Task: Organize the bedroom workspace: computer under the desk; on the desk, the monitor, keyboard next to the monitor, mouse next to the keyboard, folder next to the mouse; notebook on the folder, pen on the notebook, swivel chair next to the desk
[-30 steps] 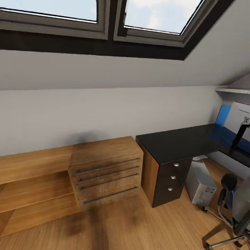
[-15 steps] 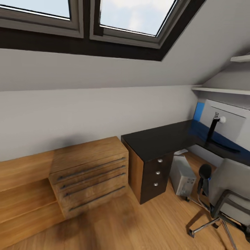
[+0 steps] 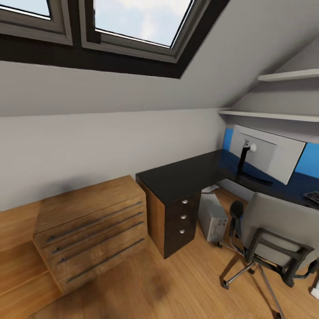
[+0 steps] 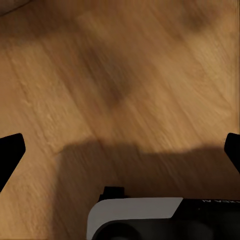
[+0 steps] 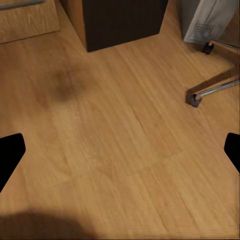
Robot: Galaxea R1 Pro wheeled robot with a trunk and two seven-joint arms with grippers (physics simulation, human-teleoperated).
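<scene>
An attic bedroom with a wood-plank floor (image 3: 195, 283), a sloping grey ceiling and a skylight (image 3: 137, 20) overhead. Nearest the camera, the left gripper (image 4: 120, 150) hangs over bare planks with its dark fingertips (image 4: 10, 150) spread wide at the frame edges, nothing between them. The right gripper (image 5: 120, 150) is likewise splayed and empty above the floor, with a chrome chair leg and castor ahead of it.

In the head view, the swivel chair (image 3: 277, 232) stands on the floor at the right, its grey back turned toward the camera, just in front of the desk (image 3: 186, 177). To the left sits the wooden chest of drawers (image 3: 88, 230), close beside the desk's black three-knob drawer unit (image 3: 179, 221). The computer (image 3: 212, 216) stands on the floor under the desk top, between the drawer unit and the chair. Farther back, the monitor (image 3: 268, 153) stands on the desk before the blue back panel, showing its pale rear side and black stand. A corner of the keyboard (image 3: 313, 196) lies on the desk at the right edge. Two white wall shelves (image 3: 283, 75) hang above.
</scene>
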